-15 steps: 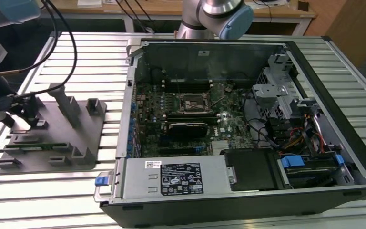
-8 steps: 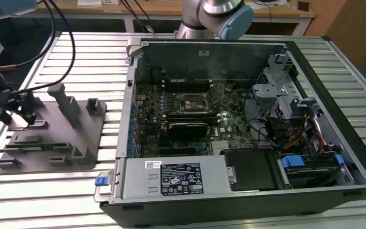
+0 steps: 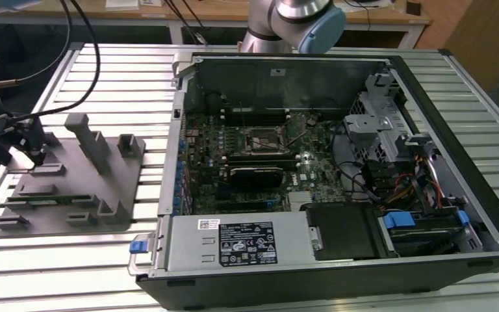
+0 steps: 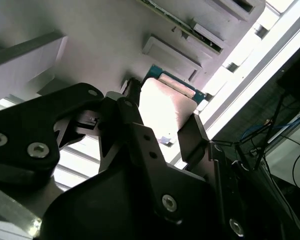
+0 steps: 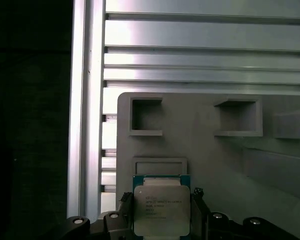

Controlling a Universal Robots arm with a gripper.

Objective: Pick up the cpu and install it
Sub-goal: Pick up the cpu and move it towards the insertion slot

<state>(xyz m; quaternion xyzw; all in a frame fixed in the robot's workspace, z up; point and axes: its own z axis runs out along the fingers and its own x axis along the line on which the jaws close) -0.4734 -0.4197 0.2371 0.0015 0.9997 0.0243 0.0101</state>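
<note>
Silver arm (image 3: 288,13) with pale-blue joint cap (image 3: 323,32); black, hex-screwed pincer (image 4: 162,120).

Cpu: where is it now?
In both wrist views the cpu is gripped in the tool, over the grey tray at the exterior view's left.

Colours, quick rundown: the cpu (image 5: 161,212) has a silvery top and a teal-green rim. The gripper (image 5: 161,197) is black. The holder tray (image 5: 205,150) is matte grey, the table (image 5: 205,50) ribbed silver. In the exterior view, a green motherboard (image 3: 310,166), a black case (image 3: 319,289) and a blue tab (image 3: 140,246) at its 7 o'clock.
</note>
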